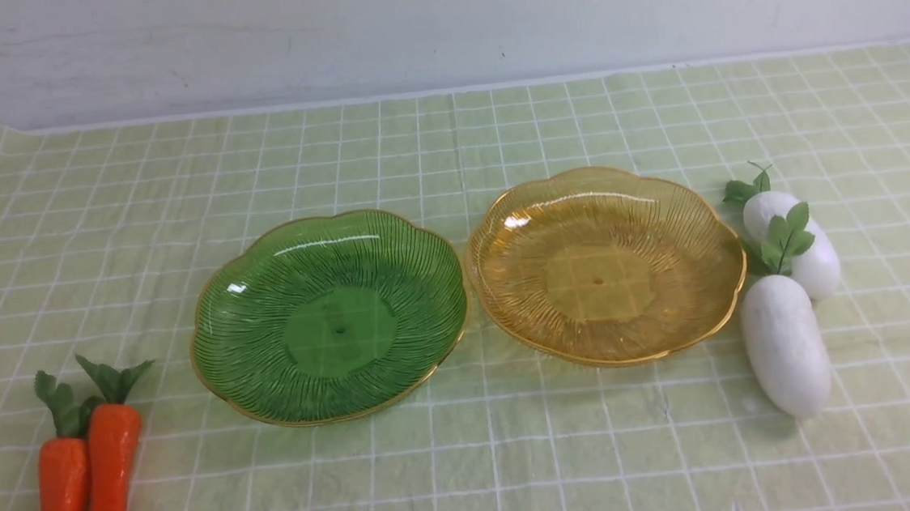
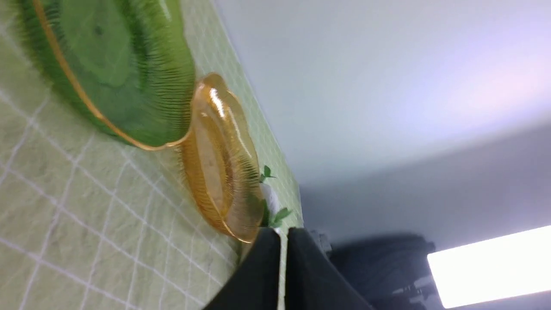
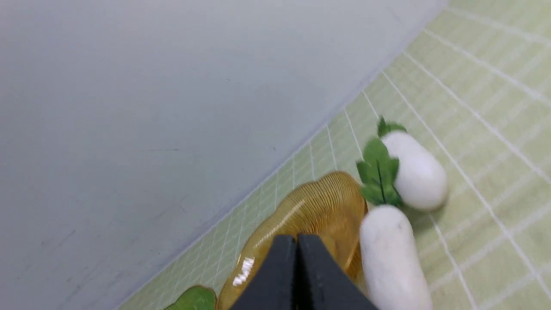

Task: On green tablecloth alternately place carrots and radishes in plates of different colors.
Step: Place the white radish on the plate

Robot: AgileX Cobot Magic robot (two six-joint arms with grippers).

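Glossy orange carrots (image 1: 113,477) lying side by side left of green plate (image 1: 330,318), plump white radishes (image 1: 785,343) lying right of amber plate (image 1: 606,264), leafy ends all pointing away from the robot, left gripper (image 2: 284,232) and right gripper (image 3: 297,237) pressing fingers together, holding nothing

**THREE VIEWS, ONE SHARED AMBER PLATE**

Your front view sits raised between the arms, facing forward and down; it takes in the green tablecloth (image 1: 471,465) across the bench up to the wall (image 1: 437,21), with the green plate (image 1: 330,318) and amber plate (image 1: 606,264) mid-frame. Your left wrist view is low, close and rolled sideways, looking past the left fingers (image 2: 258,275) across both plates toward the radishes (image 2: 271,196); your right wrist view is low and tilted too, looking over the right fingers (image 3: 277,275), nearest the radishes; all three share the amber plate and radishes.
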